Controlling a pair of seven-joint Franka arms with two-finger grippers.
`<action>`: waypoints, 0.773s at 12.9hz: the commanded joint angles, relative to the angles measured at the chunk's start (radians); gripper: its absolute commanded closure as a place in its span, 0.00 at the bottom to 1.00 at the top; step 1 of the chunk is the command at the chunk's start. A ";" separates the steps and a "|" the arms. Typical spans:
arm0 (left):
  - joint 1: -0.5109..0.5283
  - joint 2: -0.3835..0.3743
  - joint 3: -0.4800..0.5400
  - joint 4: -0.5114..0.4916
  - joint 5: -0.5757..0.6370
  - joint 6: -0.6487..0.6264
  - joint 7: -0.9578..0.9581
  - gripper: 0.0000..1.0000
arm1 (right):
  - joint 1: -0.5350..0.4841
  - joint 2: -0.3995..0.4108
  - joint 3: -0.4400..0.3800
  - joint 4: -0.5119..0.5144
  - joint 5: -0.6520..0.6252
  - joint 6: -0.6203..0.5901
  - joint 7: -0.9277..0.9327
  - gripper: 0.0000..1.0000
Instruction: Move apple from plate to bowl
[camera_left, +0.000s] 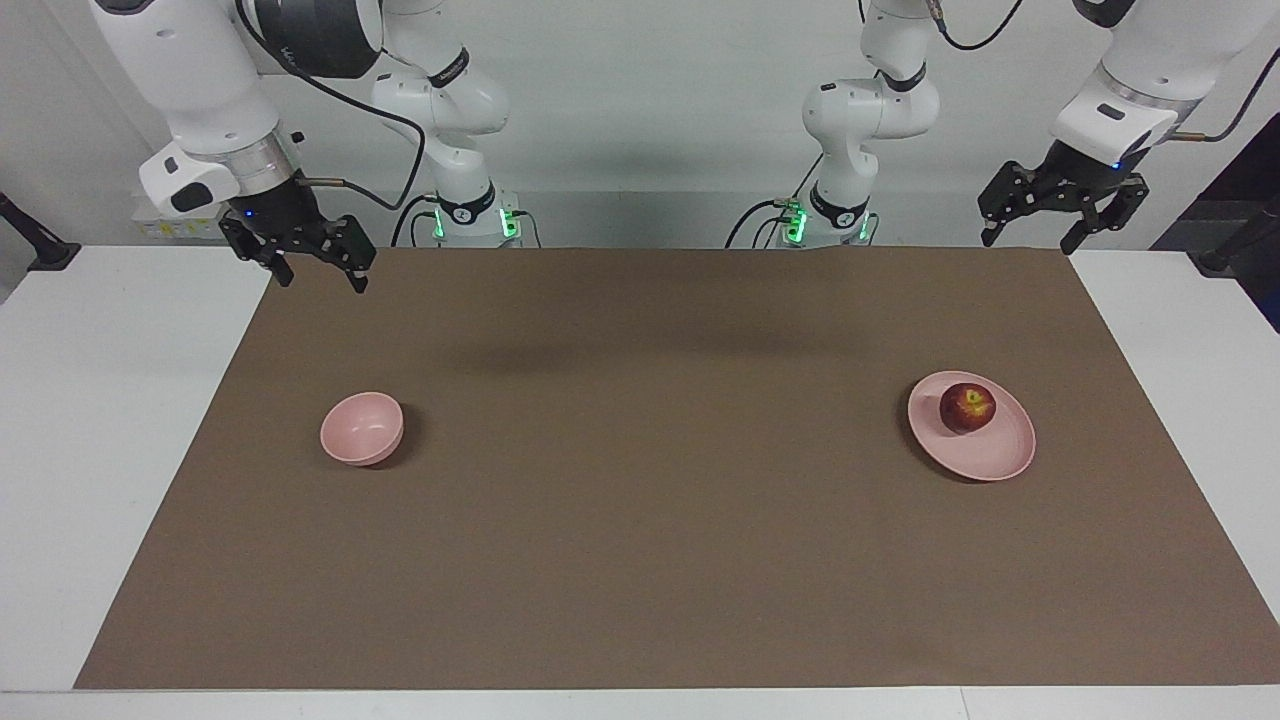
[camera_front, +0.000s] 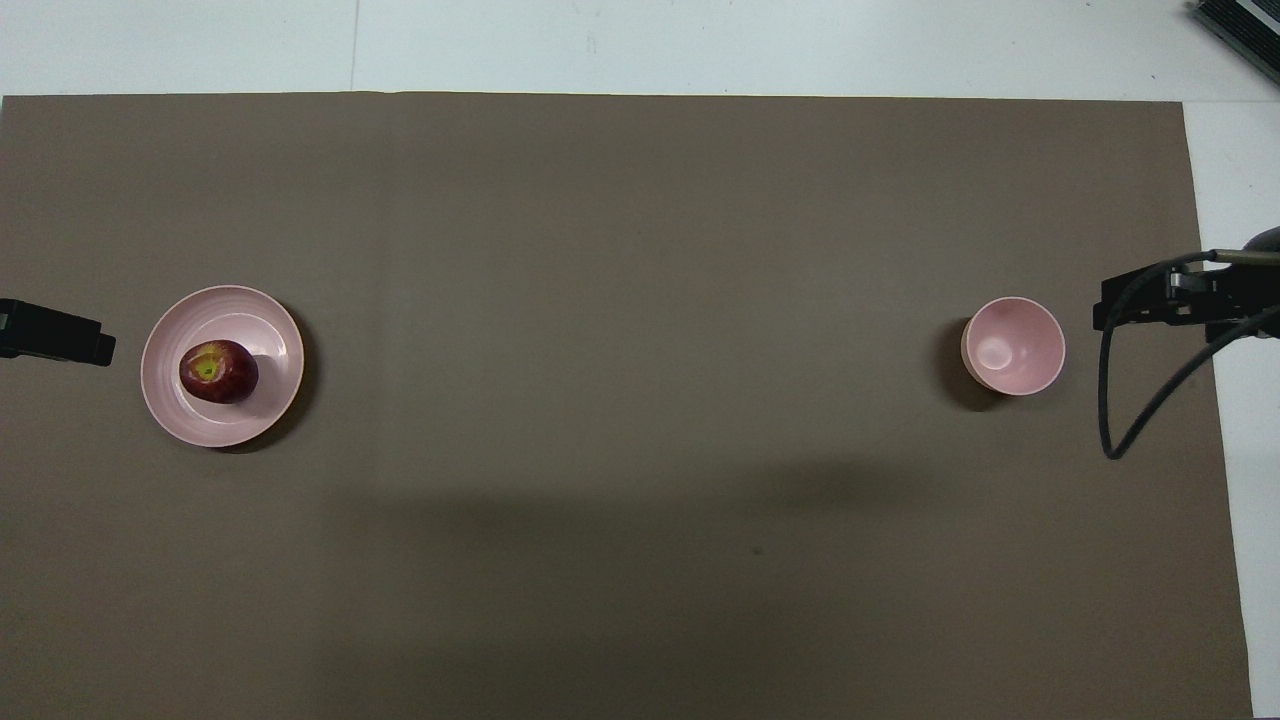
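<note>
Initially, nothing was grasped: the small dark red apple (camera_left: 967, 407) sat on the wide pale pink plate (camera_left: 990, 458).

Facing view: both arms waited raised, the left gripper (camera_left: 1063, 208) and right gripper (camera_left: 312, 262) spread open and empty; the small pale pink bowl (camera_left: 361, 428) stood well apart, toward the right arm's end. Overhead view: it too showed the bowl's empty interior. Judged next: the left gripper descends over the apple.

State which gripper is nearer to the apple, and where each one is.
Left. The left gripper hangs at the plate's end of the table, near the apple. The right gripper hangs at the bowl's end.
</note>
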 joint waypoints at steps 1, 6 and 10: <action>-0.014 -0.014 0.005 -0.005 0.016 -0.012 -0.012 0.00 | -0.008 -0.021 0.002 -0.020 -0.001 -0.019 -0.018 0.00; -0.014 -0.014 0.005 -0.005 0.016 -0.011 -0.010 0.00 | -0.011 -0.024 0.004 -0.023 0.004 -0.030 -0.022 0.00; -0.014 -0.014 0.005 -0.005 0.016 -0.011 -0.010 0.00 | -0.003 -0.026 0.004 -0.023 0.005 -0.046 -0.018 0.00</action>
